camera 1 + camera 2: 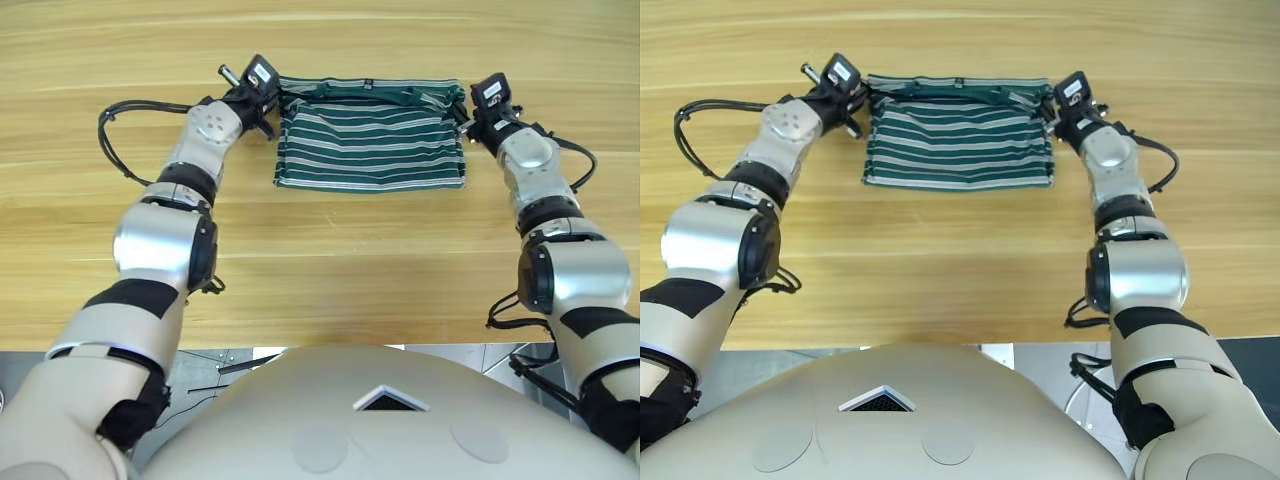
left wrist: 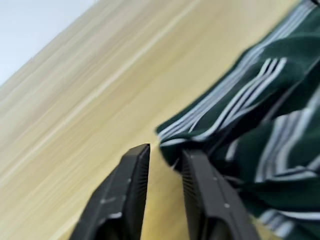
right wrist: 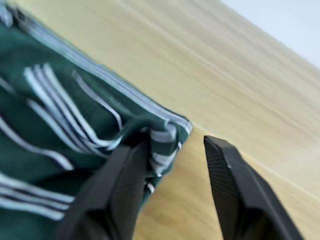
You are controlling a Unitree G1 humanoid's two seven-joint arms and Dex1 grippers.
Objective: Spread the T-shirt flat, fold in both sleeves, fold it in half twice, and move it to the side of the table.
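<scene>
Green striped T-shirt (image 1: 370, 145), right gripper (image 3: 175, 145) partly open

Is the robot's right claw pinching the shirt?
No, the right gripper is open beside the shirt corner, with bare table between its fingers.

T-shirt (image 1: 370, 140) lies on the table (image 1: 330, 270), out ahead in the far half. Left gripper (image 1: 270, 100) sits at the shirt's far-left corner, just beside the cloth. Right gripper (image 1: 468, 112) sits at the shirt's far-right corner, one finger (image 3: 125, 175) touching the cloth edge.
</scene>
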